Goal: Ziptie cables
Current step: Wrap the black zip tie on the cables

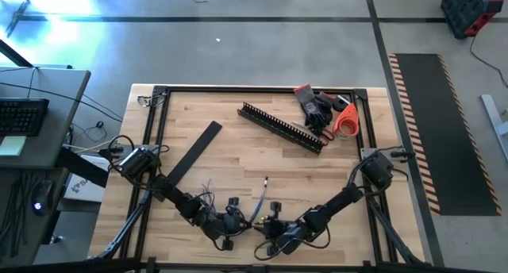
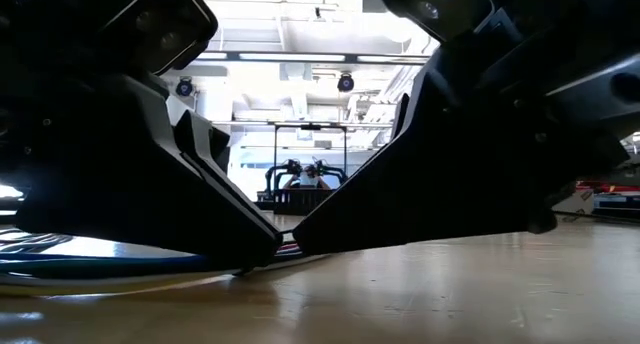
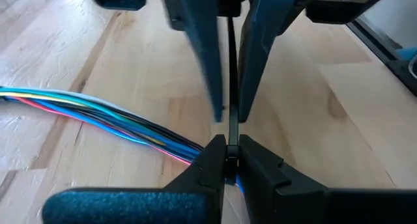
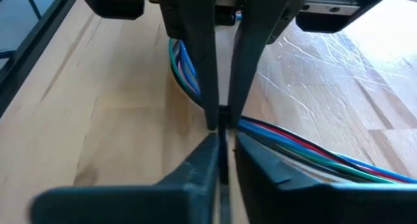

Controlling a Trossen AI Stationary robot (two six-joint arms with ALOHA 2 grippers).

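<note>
high view: both arms reach inward along the near edge of the wooden table, and the left gripper and right gripper meet tip to tip just beside each other. the cables lie between and under the two grippers, one bluish end of the bundle running away from them toward the table's middle; the rest of the bundle is covered by the arms and hard to make out. farther back lie a flat black strip, a black comb-toothed channel, dark gloves and an orange tool, all well apart from the grippers. low view: the two dark gripper bodies fill most of the picture, their tips almost touching down at the table surface; a few coloured strands of the cables show in the narrow gap between them, and more of them show at the lower left, running out from under the left-hand gripper body along the table. left wrist view: the left gripper is pressed together, pinching a thin black strap that runs straight on into the fingers of the opposite gripper; the cables lie flat on the wood, their long axis slanting across the boards into the pinch point, where they pass out of sight under the fingers. right wrist view: the right gripper is pressed together on the same thin dark strap; the cables pass crosswise beneath the fingertips and curve away behind the other gripper.
</note>
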